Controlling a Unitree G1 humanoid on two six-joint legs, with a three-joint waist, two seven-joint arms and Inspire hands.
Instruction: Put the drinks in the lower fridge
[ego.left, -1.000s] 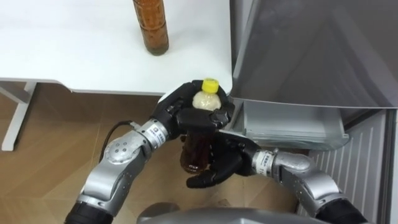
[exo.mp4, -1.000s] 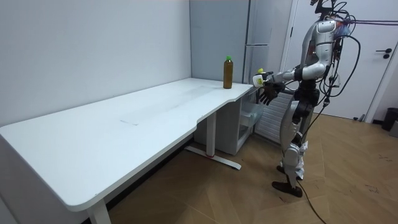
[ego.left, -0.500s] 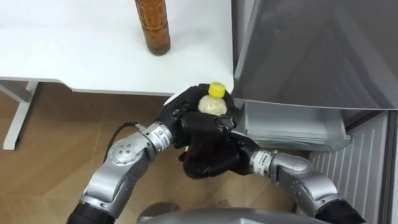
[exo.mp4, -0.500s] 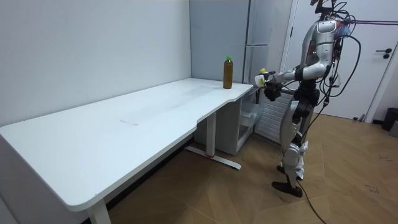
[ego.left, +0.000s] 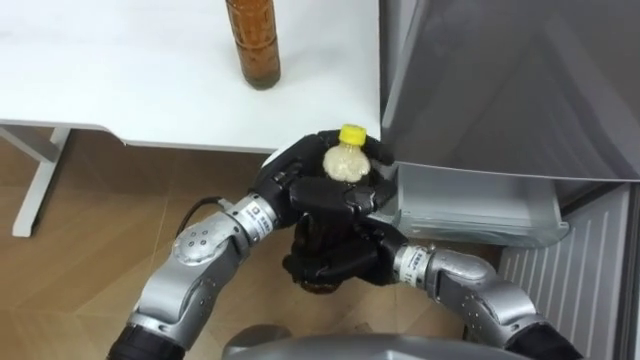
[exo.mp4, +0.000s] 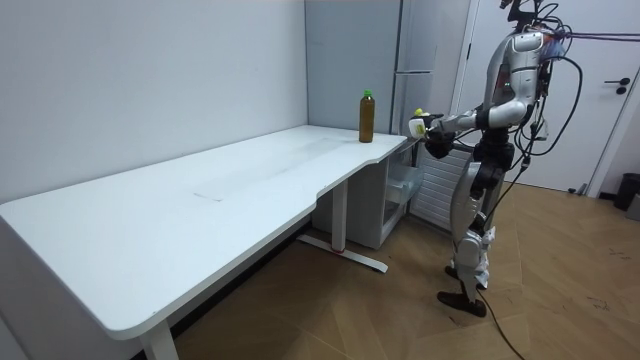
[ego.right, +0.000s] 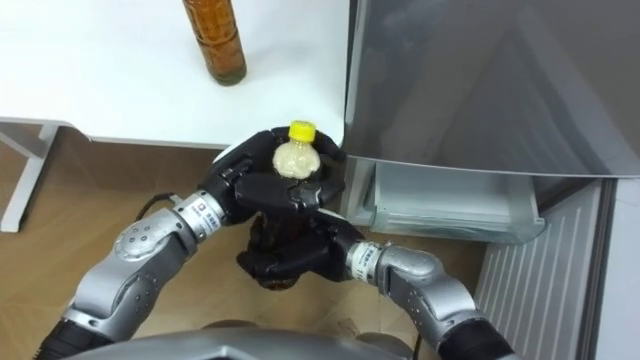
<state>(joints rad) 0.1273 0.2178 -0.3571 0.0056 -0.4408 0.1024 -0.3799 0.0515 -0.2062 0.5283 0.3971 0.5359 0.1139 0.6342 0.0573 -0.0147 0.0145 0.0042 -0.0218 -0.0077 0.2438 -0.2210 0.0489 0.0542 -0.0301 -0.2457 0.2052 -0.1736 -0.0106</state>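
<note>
White table (ego.left: 150, 90) spreads across the upper left of the left eye view, and a brown drink bottle (ego.left: 255, 45) stands near its edge, apparently waiting its turn. Just off the table's corner both hands grasp the yellow-capped bottle (ego.left: 345, 165) upright. The left hand (ego.left: 295, 190) is curled round its shoulder below the cap, and the right hand (ego.left: 335, 265) is wrapped round its lower body. This is probably a handover, or a steadier two-handed hold before the drink goes down into the grey fridge (ego.left: 500, 80), whose shelf (ego.left: 470, 205) juts out just beside the hands. A second ago the right hand lay open beneath the bottle with its fingers spread; it has since closed round it. From the room view the robot stands upright at the table's far end, facing the fridge, with the bottle held out before its body, above and near the open lower compartment (exo.mp4: 405, 190). The hand that hung open under the bottle earlier is now tucked against it. The right eye view confirms the double grasp, with the bottle's base showing just below the right hand's fingers.
</note>
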